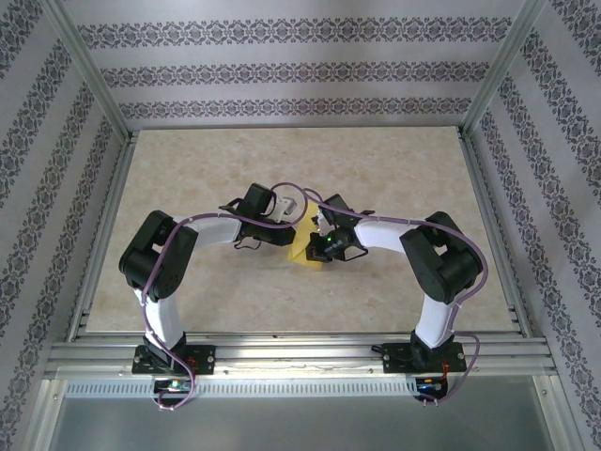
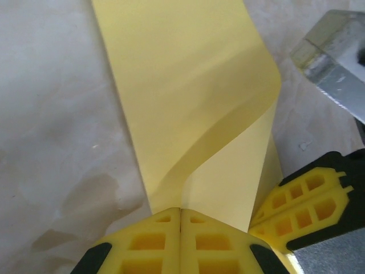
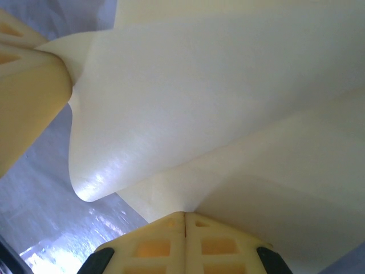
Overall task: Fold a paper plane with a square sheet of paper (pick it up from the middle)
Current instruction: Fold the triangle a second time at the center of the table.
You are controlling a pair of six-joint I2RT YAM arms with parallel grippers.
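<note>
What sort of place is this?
Likely a staged robot test booth: an aluminium frame encloses patterned wallpaper panels and a marble-look tabletop, with the left arm and right arm bolted to its near rail.

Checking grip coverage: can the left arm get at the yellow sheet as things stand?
Likely yes: the left gripper is shut on the near edge of the sheet, with the right gripper pinching alongside.

Thin yellow sheet of paper (image 2: 194, 103) seen matt and smooth, soft sheen along its curl, beige marbled table top (image 2: 51, 114) at nine o'clock faintly glossy, left gripper (image 2: 180, 220) at six o'clock moulded in matt yellow plastic
</note>
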